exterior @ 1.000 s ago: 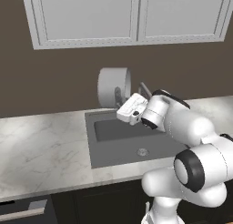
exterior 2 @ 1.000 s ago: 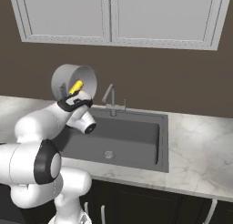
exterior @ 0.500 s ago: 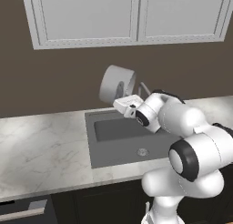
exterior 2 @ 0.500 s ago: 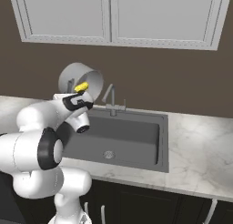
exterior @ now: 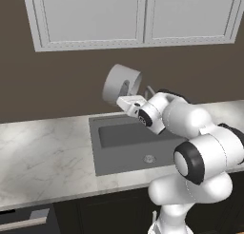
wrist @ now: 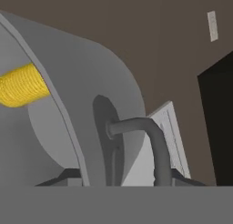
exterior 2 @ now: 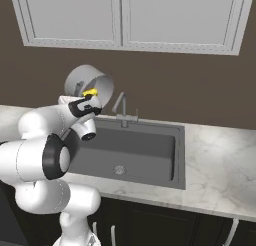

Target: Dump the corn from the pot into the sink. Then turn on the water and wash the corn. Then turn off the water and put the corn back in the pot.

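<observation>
Pot [exterior: 121, 82] is being held up above the back edge of the sink [exterior: 125, 143], tipped steeply so that its mouth faces out and down toward the basin, and the gripper [exterior 2: 84, 106] is seen clamped across the pot wall at the rim and one loop handle [wrist: 146, 141]. In the hand view a fingertip is placed on either side of the rim, so the pot is judged to be firmly grasped, not merely touched. Corn [exterior 2: 90, 93] is seen inside the pot, lying near the lip, its yellow end showing at the mouth in the right base view and against the inner wall in the hand view [wrist: 22, 85]. Nothing yellow is seen in the basin, so the first step, the dump, is judged to be in hand and not yet finished. The faucet [exterior 2: 121, 108] stands just beside the tilted pot at the back of the sink, and no water is seen running. The drain [exterior 2: 118, 169] lies well below and forward of the pot mouth. For the next move, a further tilt is called for, so that the cob can be slid over the lip and dropped into the basin; care is called for near the faucet, which could be struck by the pot, and the cob could roll toward the counter [exterior: 43, 157] if it is released too far back.
</observation>
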Controlling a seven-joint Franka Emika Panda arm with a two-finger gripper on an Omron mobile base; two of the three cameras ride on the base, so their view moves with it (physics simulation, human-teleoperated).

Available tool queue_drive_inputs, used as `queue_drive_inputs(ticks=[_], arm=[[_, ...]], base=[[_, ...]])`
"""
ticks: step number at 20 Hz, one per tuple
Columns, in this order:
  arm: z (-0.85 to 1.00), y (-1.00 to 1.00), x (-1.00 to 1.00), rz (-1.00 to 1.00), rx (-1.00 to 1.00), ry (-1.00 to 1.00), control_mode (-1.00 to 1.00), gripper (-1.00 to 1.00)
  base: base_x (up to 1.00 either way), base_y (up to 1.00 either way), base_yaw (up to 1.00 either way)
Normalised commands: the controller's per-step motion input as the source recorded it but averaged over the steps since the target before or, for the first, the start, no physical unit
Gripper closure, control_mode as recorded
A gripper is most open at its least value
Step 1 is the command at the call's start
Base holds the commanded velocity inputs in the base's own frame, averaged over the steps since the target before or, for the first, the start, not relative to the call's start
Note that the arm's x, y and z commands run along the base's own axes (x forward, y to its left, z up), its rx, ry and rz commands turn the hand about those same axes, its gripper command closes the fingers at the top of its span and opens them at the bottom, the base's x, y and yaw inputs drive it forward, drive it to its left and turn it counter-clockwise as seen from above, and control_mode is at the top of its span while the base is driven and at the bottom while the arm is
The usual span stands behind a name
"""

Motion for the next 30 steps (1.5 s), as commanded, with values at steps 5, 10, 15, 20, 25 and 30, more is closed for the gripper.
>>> queue_drive_inputs(ticks=[5,10,15,20,25,30], arm=[[0.29,0.0,0.04,0.07,0.23,-0.04,-1.0,1.0],[0.21,-0.11,0.01,0.04,0.22,-0.05,-1.0,1.0],[0.02,-0.16,0.0,0.0,0.1,-0.09,-1.0,1.0],[0.02,-0.01,0.0,0.0,0.05,-0.18,-1.0,1.0],[0.04,0.0,0.0,0.0,0.16,-0.23,-1.0,1.0],[0.03,0.0,-0.01,0.0,0.15,-0.18,-1.0,1.0]], base=[[0.0,0.0,0.0],[0.0,0.0,0.0],[0.0,0.0,0.0],[0.0,0.0,0.0],[0.0,0.0,0.0],[0.0,0.0,0.0]])
